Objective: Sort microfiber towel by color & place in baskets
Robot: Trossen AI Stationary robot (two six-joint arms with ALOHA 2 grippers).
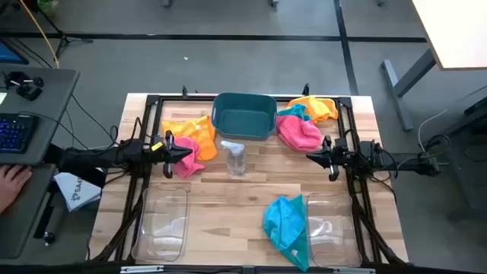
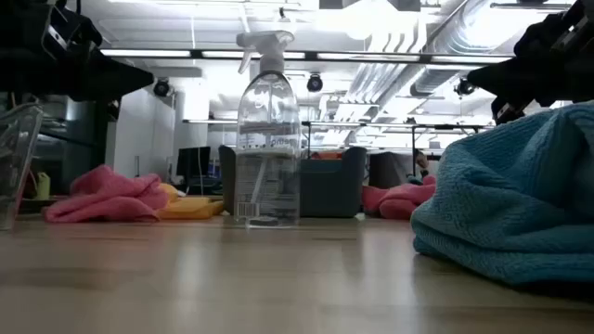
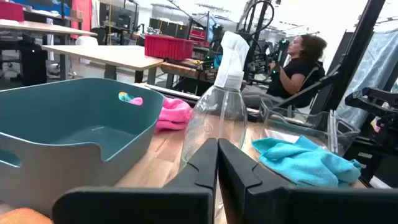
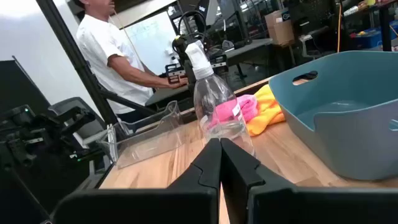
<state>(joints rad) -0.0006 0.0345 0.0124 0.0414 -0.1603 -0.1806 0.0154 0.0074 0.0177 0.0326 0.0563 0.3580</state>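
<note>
Both grippers hover with fingers pressed together, holding nothing: the left gripper (image 1: 169, 146) just above the pink towel (image 1: 185, 157) beside the orange towel (image 1: 199, 131), the right gripper (image 1: 329, 157) beside another pink towel (image 1: 298, 134). To do well, I judge each should spread wide, pinch a single towel, and lift clear of the spray bottle (image 1: 234, 156) between them. The high view shows the teal basket (image 1: 244, 114), both clear baskets (image 1: 163, 226) and the teal towel (image 1: 287, 226) draped over the nearer clear one's rim; wrist views reveal people beyond.
</note>
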